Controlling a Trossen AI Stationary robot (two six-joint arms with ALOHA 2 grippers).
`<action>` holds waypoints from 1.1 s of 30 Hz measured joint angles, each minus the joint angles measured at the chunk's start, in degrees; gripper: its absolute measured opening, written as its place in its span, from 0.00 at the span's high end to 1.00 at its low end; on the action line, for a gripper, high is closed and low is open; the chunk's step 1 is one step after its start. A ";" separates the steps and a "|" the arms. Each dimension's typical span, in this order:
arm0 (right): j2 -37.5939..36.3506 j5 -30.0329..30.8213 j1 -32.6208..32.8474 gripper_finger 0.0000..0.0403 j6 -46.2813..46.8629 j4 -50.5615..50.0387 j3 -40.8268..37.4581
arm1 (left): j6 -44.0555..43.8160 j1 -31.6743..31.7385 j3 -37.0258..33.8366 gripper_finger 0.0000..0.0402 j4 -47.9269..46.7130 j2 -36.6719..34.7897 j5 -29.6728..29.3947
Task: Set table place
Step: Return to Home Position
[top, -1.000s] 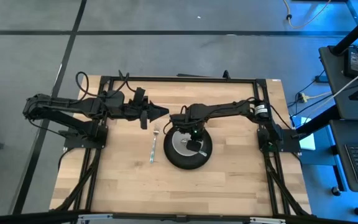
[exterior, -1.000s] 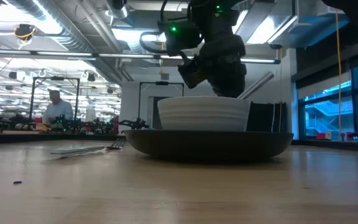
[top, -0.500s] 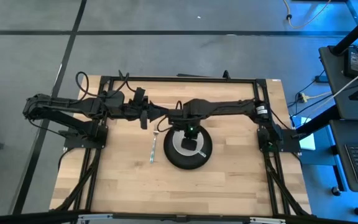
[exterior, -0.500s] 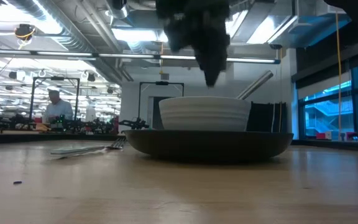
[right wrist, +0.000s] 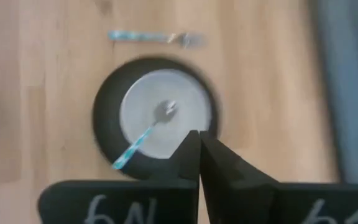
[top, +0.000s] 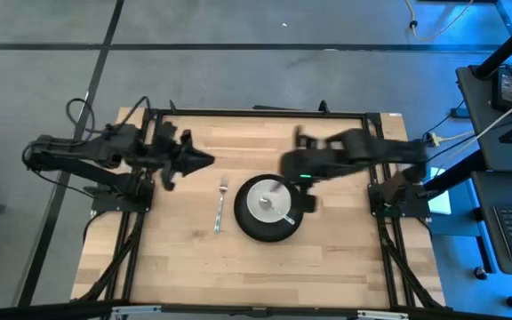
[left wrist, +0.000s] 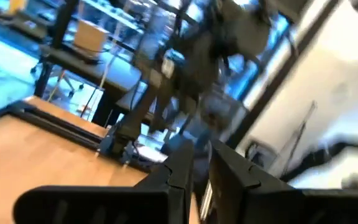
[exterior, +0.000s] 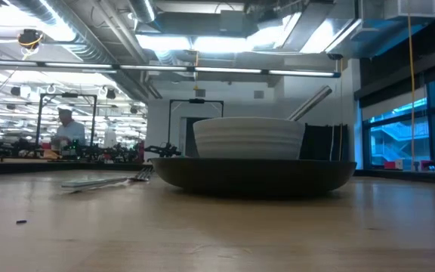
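The black plate (top: 246, 224) lies on the table (top: 327, 258) with the white bowl (top: 261, 201) standing in it. The silver spoon (top: 284, 213) rests with its head in the bowl and its handle (exterior: 313, 103) leaning up over the rim. The silver fork (top: 220, 205) lies flat on the wood left of the plate. My right gripper (top: 284, 165) hangs shut and empty above the plate's far right side. In the right wrist view it looks down on plate (right wrist: 107, 99), bowl (right wrist: 185, 102) and spoon (right wrist: 143, 135). My left gripper (top: 208, 160) is slightly open, far left of the fork.
Black frame rails (top: 256, 113) run along the table's far edge. Bare wood lies in front of the plate (exterior: 251, 172) and to its right. In the low view a person (exterior: 69, 130) sits at a bench far behind the fork (exterior: 104, 181).
My right gripper has risen from the bowl and left the low view. The spoon stays in the bowl. My left gripper has pulled back toward the table's left edge.
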 joint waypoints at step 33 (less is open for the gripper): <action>-69.32 12.05 12.19 0.97 3.02 82.79 -97.39 | 19.58 -4.96 -30.96 0.89 9.10 -32.61 -7.62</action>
